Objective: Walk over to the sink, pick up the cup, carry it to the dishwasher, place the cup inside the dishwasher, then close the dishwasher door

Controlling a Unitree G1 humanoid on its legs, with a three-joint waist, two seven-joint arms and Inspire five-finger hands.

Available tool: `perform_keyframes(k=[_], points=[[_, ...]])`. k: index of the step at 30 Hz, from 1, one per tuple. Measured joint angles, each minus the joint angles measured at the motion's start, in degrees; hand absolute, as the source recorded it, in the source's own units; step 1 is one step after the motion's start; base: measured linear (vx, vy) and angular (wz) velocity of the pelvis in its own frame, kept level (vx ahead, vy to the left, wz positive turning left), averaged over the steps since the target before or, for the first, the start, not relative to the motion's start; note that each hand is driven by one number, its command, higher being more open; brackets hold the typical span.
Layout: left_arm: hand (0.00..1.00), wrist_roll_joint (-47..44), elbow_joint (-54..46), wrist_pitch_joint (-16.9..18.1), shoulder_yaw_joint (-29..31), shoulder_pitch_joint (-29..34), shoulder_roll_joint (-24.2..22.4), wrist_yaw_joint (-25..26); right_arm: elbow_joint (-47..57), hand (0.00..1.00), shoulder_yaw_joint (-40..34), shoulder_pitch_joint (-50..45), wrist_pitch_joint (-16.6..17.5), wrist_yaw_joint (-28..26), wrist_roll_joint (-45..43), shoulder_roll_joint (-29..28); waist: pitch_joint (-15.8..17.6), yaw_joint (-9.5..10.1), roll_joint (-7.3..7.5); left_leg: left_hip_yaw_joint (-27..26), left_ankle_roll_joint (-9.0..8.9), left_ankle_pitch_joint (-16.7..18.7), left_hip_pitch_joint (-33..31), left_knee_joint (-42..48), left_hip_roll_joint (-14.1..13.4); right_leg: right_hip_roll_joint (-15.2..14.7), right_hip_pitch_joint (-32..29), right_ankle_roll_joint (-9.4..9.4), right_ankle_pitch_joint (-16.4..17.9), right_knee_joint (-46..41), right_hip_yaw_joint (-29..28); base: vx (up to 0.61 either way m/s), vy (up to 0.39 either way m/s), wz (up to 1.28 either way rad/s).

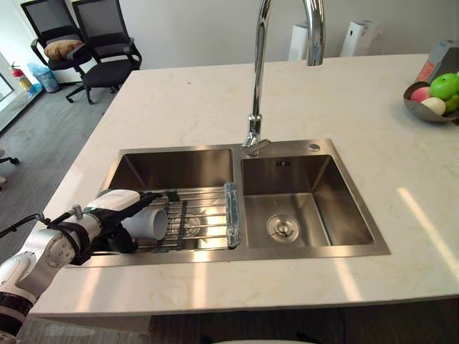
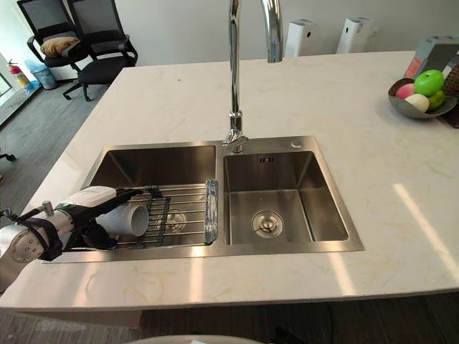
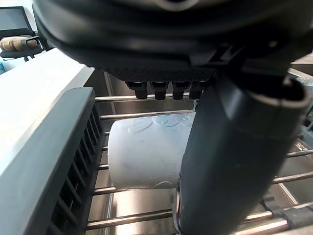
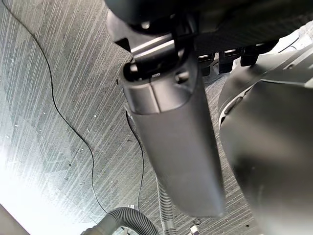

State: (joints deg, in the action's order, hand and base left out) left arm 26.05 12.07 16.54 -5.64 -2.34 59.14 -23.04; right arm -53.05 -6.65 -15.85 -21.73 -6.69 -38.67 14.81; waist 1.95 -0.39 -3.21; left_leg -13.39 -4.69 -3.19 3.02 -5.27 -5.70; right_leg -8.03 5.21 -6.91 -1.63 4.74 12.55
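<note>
A white cup [image 1: 147, 223] lies on its side on a wire rack [image 1: 204, 215] over the left basin of the steel sink [image 1: 179, 168]. My left hand [image 1: 115, 204] reaches in from the counter's left edge and sits over the cup. Its fingers stretch straight across the top of the cup. In the left wrist view the cup [image 3: 146, 152] lies between the straight thumb [image 3: 230, 161] and the fingers [image 3: 161, 88], which do not curl round it. My right hand [image 4: 171, 132] hangs over grey floor with relaxed fingers, holding nothing.
A tall chrome faucet [image 1: 256, 86] rises between the two basins. The right basin [image 1: 308, 208] has a drain. A grey bowl [image 1: 412, 107] of fruit stands at the counter's far right. Black office chairs [image 1: 100, 43] stand beyond the counter's far left corner.
</note>
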Motion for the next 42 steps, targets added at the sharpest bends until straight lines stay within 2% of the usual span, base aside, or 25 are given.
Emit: perform_keyframes(k=[9,13,19,20,25,28,31,36,42], points=[[1.00,-3.6,2.0,-5.4,-1.7,-3.3,0.7,-10.0,-0.5,1.00,0.2,-0.1,0.0,-0.9,0.0,0.2,0.0,-0.99,0.00,-0.3,-0.03,0.1,0.1,0.0,0.0,0.0,-0.1,-0.01,0.0,0.0,-0.3,-0.01,-0.005,-0.01],[1.00,-2.8,2.4,-5.9,-1.9,-3.5,0.7,-9.7,-0.5,1.00,0.4,-0.1,0.0,-0.9,0.0,0.2,0.0,-1.18,0.01,-0.3,-0.03,0.1,0.2,0.0,0.0,0.0,-0.1,-0.01,0.0,0.0,-0.2,0.00,0.000,0.00],[1.00,3.5,5.8,-4.6,-4.0,-4.2,0.1,-3.4,-0.4,1.00,0.9,0.1,0.0,-0.9,0.0,0.4,0.0,-2.23,0.05,-0.3,-0.03,0.1,0.3,0.0,-0.1,0.0,0.0,-0.01,0.0,0.0,-0.2,-0.02,-0.008,0.00],[0.00,4.6,6.4,-4.7,-4.3,-4.2,-0.2,-1.7,-0.5,1.00,1.1,0.1,0.0,-0.9,0.0,0.4,0.0,-2.28,0.07,-0.3,-0.03,0.1,0.3,0.0,-0.1,0.1,-0.1,-0.01,0.0,0.0,-0.2,0.00,0.000,0.00],[0.00,7.8,7.8,-5.1,-4.9,-4.3,-2.5,2.7,-0.4,1.00,2.2,0.3,-0.1,-0.7,-0.1,0.7,0.1,-2.18,0.15,-0.3,-0.03,0.2,0.3,0.0,-0.1,0.1,-0.1,-0.01,0.0,0.0,-0.2,0.00,0.000,0.00],[0.00,8.3,8.3,-4.8,-4.8,-4.4,-2.7,3.2,-0.4,1.00,2.5,0.3,-0.2,-0.3,-0.4,0.9,0.1,-2.18,0.13,-0.4,-0.02,0.2,0.4,0.0,-0.1,0.1,-0.1,-0.02,0.0,0.0,-0.3,0.00,0.000,0.00],[0.00,10.3,8.9,-4.3,-4.9,-4.4,-3.4,6.7,-0.2,1.00,2.7,0.7,-0.8,0.0,-0.4,1.1,0.2,-2.17,0.25,-0.7,-0.06,0.2,0.5,0.0,-0.2,0.2,-0.1,-0.01,0.0,0.0,-0.6,0.00,0.000,-0.05],[0.00,10.7,10.9,0.5,-6.1,-3.6,-2.1,12.8,0.2,1.00,3.1,0.6,-1.1,-0.1,-0.4,1.3,0.3,-2.11,0.22,-1.2,-0.05,0.4,0.6,0.0,-0.3,0.2,-0.4,-0.07,0.0,0.0,-1.1,0.00,0.000,-0.04],[0.00,4.7,10.8,3.2,-7.3,-2.8,1.4,17.4,0.8,1.00,3.1,0.8,-0.9,-0.3,-0.5,1.2,1.4,-1.86,0.19,-1.2,-0.01,0.5,0.4,0.1,-0.2,0.0,-0.3,-0.15,-0.1,0.0,-1.0,0.00,0.000,0.01]])
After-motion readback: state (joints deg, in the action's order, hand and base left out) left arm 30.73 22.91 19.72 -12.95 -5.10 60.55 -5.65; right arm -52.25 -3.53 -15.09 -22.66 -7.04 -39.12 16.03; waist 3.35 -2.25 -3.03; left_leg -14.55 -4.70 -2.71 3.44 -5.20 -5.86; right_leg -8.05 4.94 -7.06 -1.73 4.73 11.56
